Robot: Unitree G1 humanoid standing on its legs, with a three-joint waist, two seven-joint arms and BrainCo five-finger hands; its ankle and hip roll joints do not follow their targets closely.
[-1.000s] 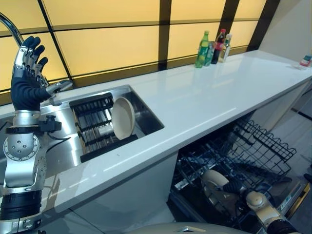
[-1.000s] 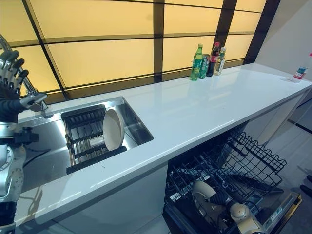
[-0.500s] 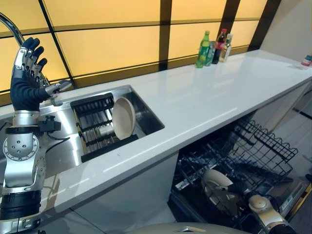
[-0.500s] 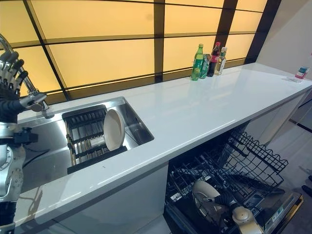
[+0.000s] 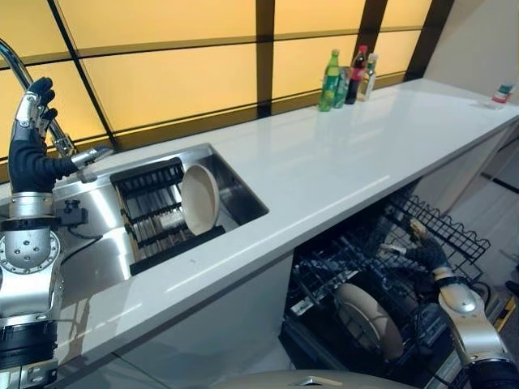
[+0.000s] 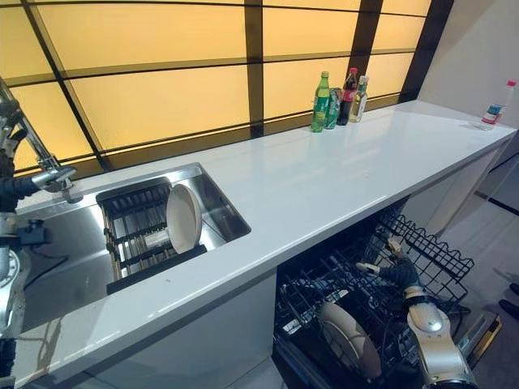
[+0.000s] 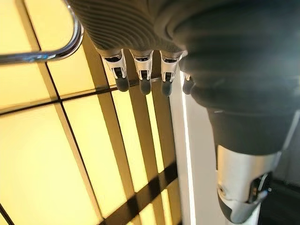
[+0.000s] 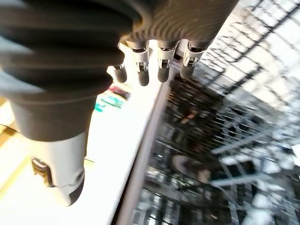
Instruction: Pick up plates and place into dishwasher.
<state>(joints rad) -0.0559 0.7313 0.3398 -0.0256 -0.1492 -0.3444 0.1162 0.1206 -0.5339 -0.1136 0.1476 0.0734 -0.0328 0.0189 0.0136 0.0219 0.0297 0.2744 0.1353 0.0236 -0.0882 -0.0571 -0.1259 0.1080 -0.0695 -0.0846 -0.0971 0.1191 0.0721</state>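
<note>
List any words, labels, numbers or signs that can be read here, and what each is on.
None can be read.
Bottles at the back of the counter: labels too small to read.
Small bottle at the counter's far end: label too small to read.
Plates, sink rack, dishwasher rack: no print visible.

The table [image 5: 340, 162] lay bare between the sink [image 5: 243, 190] and the bottles [image 5: 349, 77]; the dishwasher rack [image 5: 438, 235] was crowded by a plate [image 5: 369, 320] and wire tines.
</note>
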